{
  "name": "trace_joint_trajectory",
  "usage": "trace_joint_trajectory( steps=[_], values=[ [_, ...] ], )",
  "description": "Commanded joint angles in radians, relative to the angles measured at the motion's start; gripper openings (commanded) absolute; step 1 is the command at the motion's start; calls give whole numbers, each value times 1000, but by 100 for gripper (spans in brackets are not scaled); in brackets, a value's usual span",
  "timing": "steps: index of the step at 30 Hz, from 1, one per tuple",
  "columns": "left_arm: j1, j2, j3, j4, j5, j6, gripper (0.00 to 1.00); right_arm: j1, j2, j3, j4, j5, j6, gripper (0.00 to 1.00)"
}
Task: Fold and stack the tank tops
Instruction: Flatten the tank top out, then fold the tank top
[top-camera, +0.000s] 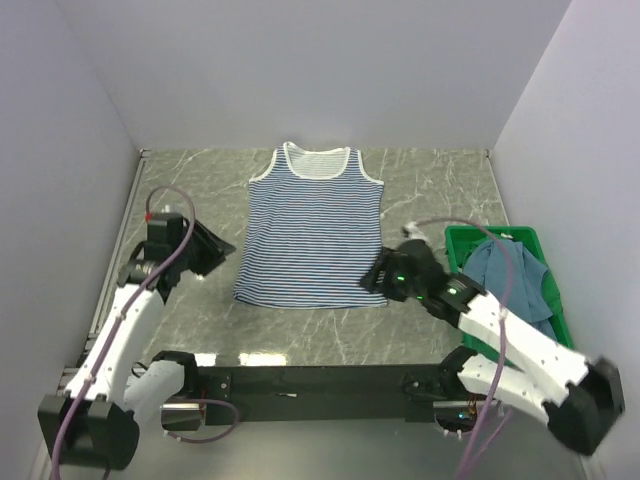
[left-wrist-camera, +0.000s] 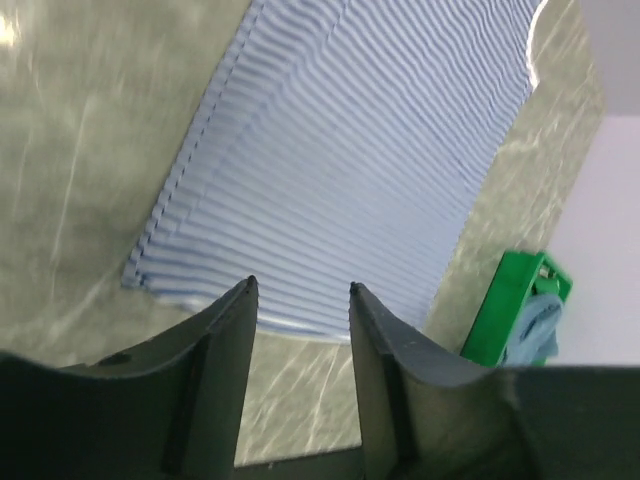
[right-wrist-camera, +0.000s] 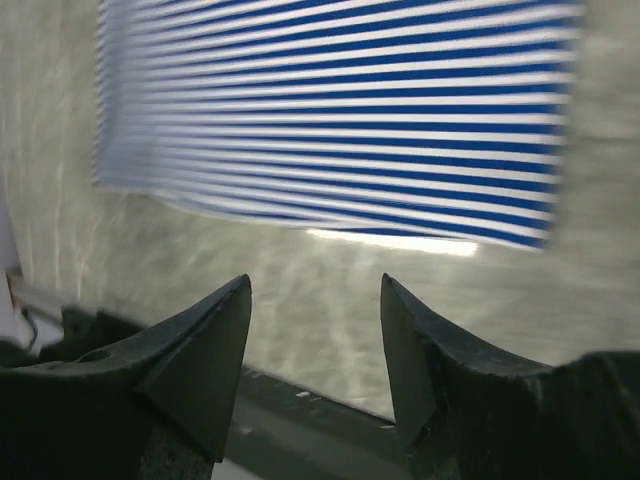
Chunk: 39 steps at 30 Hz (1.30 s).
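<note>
Left wrist view gives us the left fingers (left-wrist-camera: 232, 335) spread apart, with the hem of the striped tank top (left-wrist-camera: 350, 150) showing in the gap between them. On the right wrist view we see the right fingers (right-wrist-camera: 215, 345) parted wide over the table (right-wrist-camera: 330, 300), near that same hem. From above, we find the striped tank top flat on the middle of the table, neck toward the far wall. The teal tank top (top-camera: 515, 275) lies bunched in the green crate (top-camera: 458, 243) at the right.
</note>
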Motion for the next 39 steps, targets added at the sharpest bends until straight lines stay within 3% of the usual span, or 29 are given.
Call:
trace_joint_trajectory(
  steps=[1, 5, 9, 17, 26, 39],
  values=[
    [18, 135, 146, 1, -85, 111, 45, 216, 241, 233, 54, 218, 44, 60],
    [99, 340, 342, 7, -133, 133, 39, 386, 544, 509, 91, 288, 2, 54],
    [203, 434, 462, 17, -93, 104, 34, 501, 866, 854, 53, 335, -57, 49],
    [309, 516, 615, 17, -27, 84, 33, 560, 1147, 1148, 3, 354, -90, 43],
    [314, 539, 551, 82, 28, 61, 30, 572, 1344, 1287, -9, 329, -94, 40],
    [314, 547, 433, 143, 57, 68, 28, 618, 1373, 1192, 8, 291, -54, 40]
  ],
)
